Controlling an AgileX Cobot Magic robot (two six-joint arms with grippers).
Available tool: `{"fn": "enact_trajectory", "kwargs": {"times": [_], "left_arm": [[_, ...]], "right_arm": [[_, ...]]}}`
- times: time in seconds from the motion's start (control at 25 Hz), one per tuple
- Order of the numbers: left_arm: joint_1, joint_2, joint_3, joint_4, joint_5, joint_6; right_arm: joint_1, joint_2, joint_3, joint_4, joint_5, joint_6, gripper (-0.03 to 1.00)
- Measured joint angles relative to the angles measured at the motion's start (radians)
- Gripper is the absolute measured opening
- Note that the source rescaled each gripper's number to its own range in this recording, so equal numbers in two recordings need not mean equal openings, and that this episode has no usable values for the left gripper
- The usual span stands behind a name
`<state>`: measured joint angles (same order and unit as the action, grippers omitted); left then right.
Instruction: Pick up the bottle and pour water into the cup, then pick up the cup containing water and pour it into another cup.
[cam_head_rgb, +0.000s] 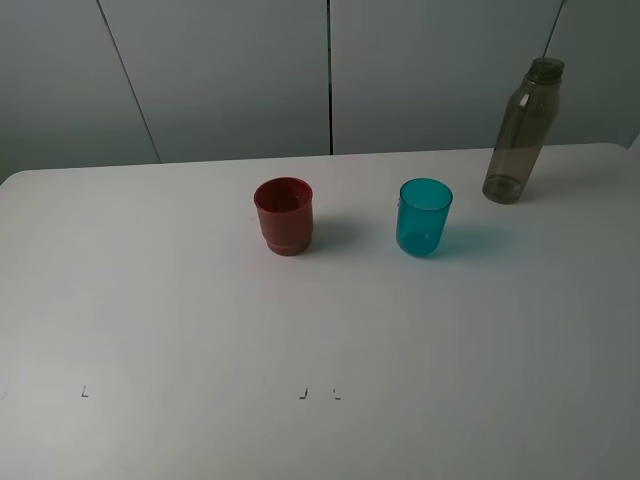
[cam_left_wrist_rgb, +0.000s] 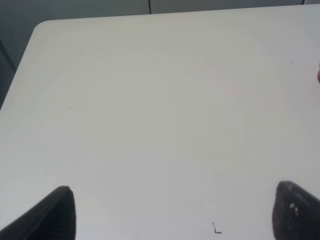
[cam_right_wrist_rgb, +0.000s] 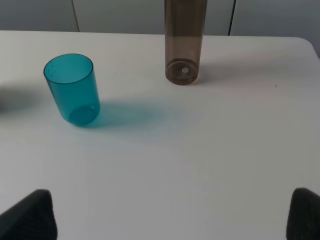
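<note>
The bottle is standing upright, neck up; the teal cup and red cup are standing beside it, apart. Both grippers are gaping wide, holding nothing.

Lab-like test bench, white table, grey wall panels

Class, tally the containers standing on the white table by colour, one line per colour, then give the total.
Red: 1, the red cup
Teal: 1, the teal cup
Smoky grey-brown: 1, the bottle
Total: 3
</note>
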<state>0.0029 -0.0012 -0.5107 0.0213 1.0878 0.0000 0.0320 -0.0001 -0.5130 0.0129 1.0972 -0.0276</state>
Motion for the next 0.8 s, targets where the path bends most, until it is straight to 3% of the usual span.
{"fn": "enact_trajectory", "kwargs": {"times": [0.8], "left_arm": [[0.000, 0.000, 0.000, 0.000, 0.000, 0.000]], "right_arm": [[0.000, 0.000, 0.000, 0.000, 0.000, 0.000, 1.00]]}}
